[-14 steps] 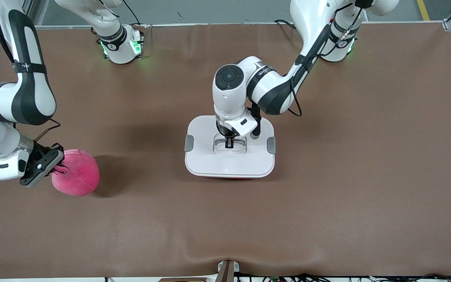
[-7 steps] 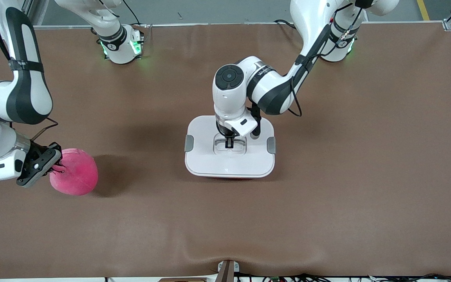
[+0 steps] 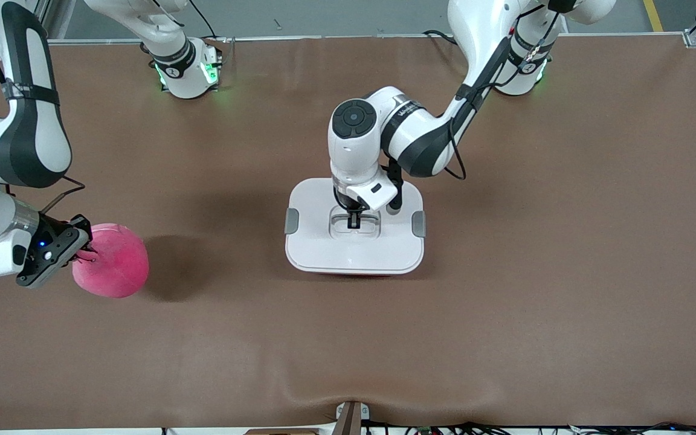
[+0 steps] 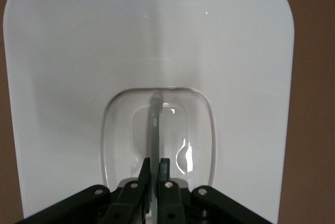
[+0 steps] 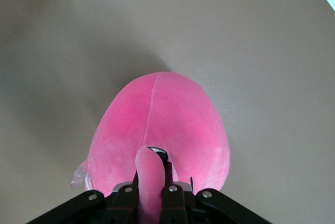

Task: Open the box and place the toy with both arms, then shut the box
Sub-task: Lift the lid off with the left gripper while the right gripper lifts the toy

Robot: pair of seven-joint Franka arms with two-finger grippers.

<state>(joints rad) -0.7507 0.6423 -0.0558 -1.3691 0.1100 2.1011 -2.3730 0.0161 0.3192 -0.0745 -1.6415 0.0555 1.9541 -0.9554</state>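
At the right arm's end of the table (image 3: 505,338), the toy (image 3: 112,263) is held by the right gripper (image 3: 85,254), whose fingers are pinched tight on one pink ear (image 5: 149,182); this is seen plainly in the right wrist view, where the ear is clamped between the two fingers and the round body (image 5: 162,124) hangs past them over the brown surface. A dark shadow (image 3: 179,272) is cast on the table beside the toy, toward the box, and the toy appears to be raised off the surface, though contact cannot be ruled out. The box (image 3: 354,226) is placed near the middle of the table, well apart from the toy, with its white lid (image 3: 324,241) on and a grey clip (image 3: 291,220) seen at each short side. The left gripper (image 3: 354,222) is lowered into the lid's recessed centre, and its fingers are closed narrowly on the thin clear handle (image 4: 155,124), as shown in the left wrist view. A strip of the pink base (image 3: 354,275) is visible under the lid's edge nearest the front camera.
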